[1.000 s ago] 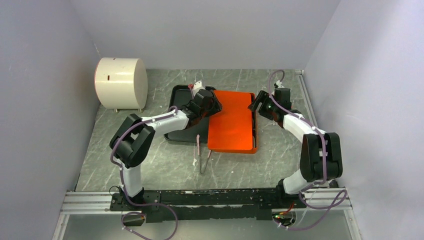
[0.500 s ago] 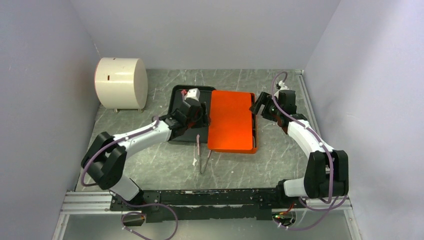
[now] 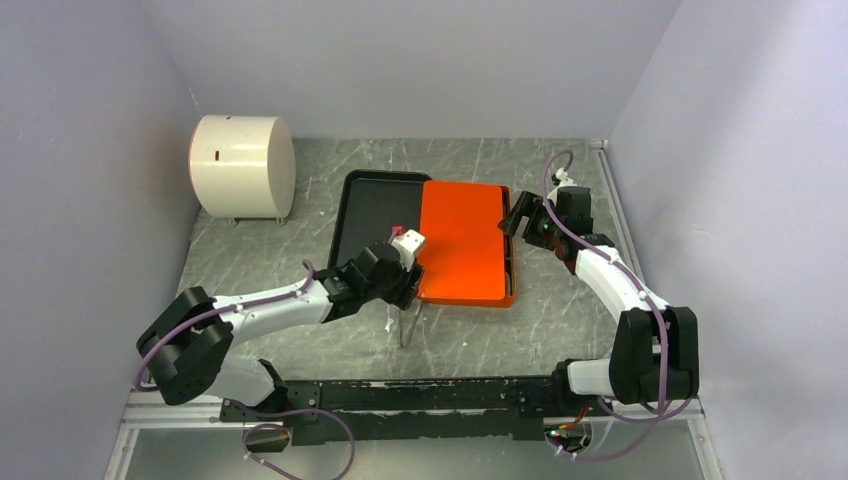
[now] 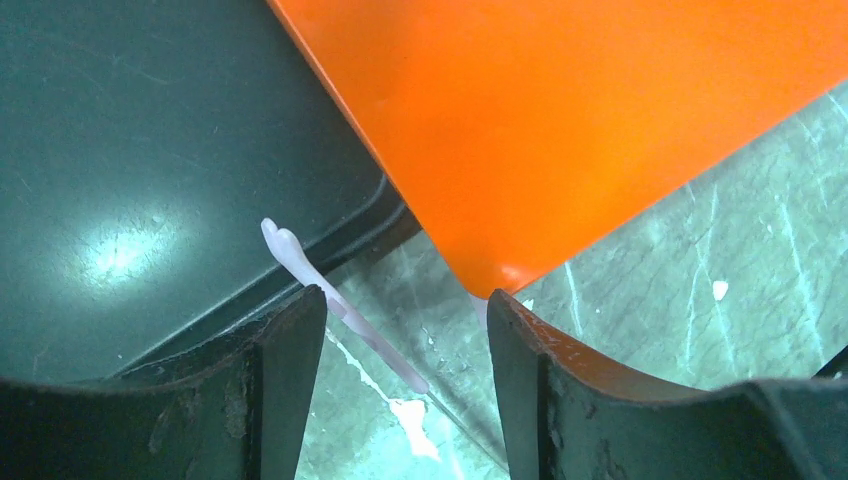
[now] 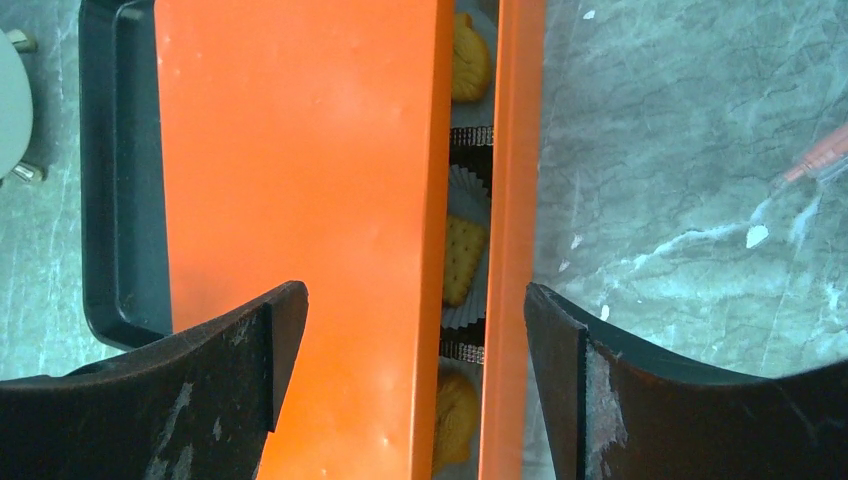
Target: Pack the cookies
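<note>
Pulled back from over the black tray, the left gripper now hangs at the near-left corner of the orange lid, jaws apart and empty. Pale tongs lie on the table beneath it.

Packing looks nearly done. The lid rests on its orange box but is shifted left, leaving a slit along the lid's right edge where cookies sit in white paper cups. Squaring the lid seems to be what is left.

By the middle of the lid's right edge the right gripper is spread wide, holding nothing. How many cookies lie under the lid is hidden.
</note>
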